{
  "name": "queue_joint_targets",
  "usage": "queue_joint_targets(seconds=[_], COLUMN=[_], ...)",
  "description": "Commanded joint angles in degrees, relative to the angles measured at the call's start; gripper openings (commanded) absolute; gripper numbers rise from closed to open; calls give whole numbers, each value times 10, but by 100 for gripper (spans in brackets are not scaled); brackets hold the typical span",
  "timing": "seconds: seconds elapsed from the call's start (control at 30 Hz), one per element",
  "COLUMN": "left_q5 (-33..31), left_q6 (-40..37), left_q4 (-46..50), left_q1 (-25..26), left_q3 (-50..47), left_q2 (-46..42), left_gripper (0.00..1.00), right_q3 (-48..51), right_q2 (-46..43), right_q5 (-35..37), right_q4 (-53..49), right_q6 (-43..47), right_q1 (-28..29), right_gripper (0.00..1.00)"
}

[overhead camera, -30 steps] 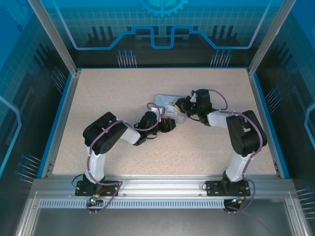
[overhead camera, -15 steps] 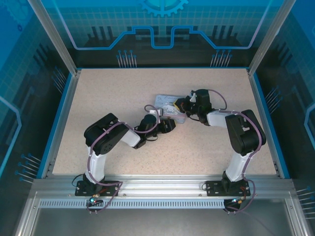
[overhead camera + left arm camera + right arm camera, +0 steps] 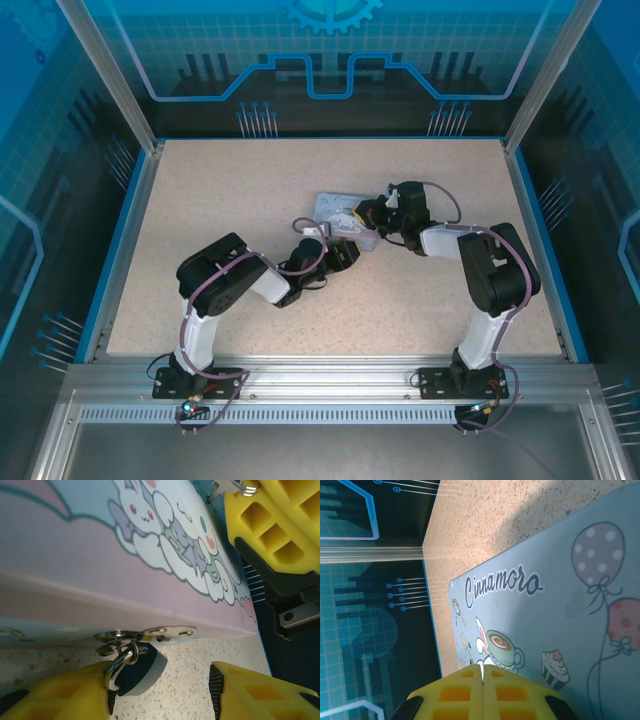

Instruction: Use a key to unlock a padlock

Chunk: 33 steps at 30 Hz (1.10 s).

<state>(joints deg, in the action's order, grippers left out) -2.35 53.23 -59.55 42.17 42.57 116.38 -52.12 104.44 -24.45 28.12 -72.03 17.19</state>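
Table [image 3: 230, 190] carries a pale-blue cartoon tin box [image 3: 338, 208] near its middle, one arm at each side of it. At the box's near-left side the left fingers [image 3: 75, 692] sit low over the table, about half open, clamping nothing. Between them is the padlock [image 3: 142, 669], small, dark blue-grey. It hangs by its thin shackle from the metal hasp [image 3: 170, 631] on the box's front edge, just above the table. It touches one finger and is well apart from the other. White bunny print covers the box top. Further right, at the top of the left wrist view, the key [image 3: 231, 486] shows as a bit of silvery metal with a small ring. It pokes out right at the tip of the right fingers [image 3: 482, 680]. Those are pressed fully together over the box's right side, apparently pinching the key. Key and padlock are well apart.
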Motion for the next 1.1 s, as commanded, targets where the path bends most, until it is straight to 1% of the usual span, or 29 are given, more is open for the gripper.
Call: queue_joint_targets(seconds=[0.0, 0.17, 0.27, 0.4, 0.67, 0.87, 1.03, 1.07], left_q5=[-34, -69, -73, -74, -90, -101, -106, -106], left_q6=[35, 76, 84, 77, 67, 65, 68, 69], left_q4=[-45, -101, -103, -74, 19, 105, 117, 118], left_q1=[6, 11, 17, 28, 32, 32, 31, 32], left_q3=[-13, -38, -35, -21, -1, 27, 32, 33], left_q2=[16, 19, 24, 26, 18, 6, 5, 6], left_gripper=[52, 48, 47, 47, 45, 39, 35, 34], right_q3=[5, 7, 9, 12, 14, 14, 14, 26], right_q2=[15, 17, 21, 23, 19, 17, 19, 20], right_q5=[1, -2, -4, -7, -10, -11, -12, -13], right_q4=[-14, -11, -7, 0, 1, 3, 5, 7], right_q6=[-5, -5, -5, -9, -10, -10, -11, -12], right_q1=[-4, -4, -6, -8, -12, -16, -18, -18], right_gripper=[0, 0, 0, 0, 0, 0, 0, 0])
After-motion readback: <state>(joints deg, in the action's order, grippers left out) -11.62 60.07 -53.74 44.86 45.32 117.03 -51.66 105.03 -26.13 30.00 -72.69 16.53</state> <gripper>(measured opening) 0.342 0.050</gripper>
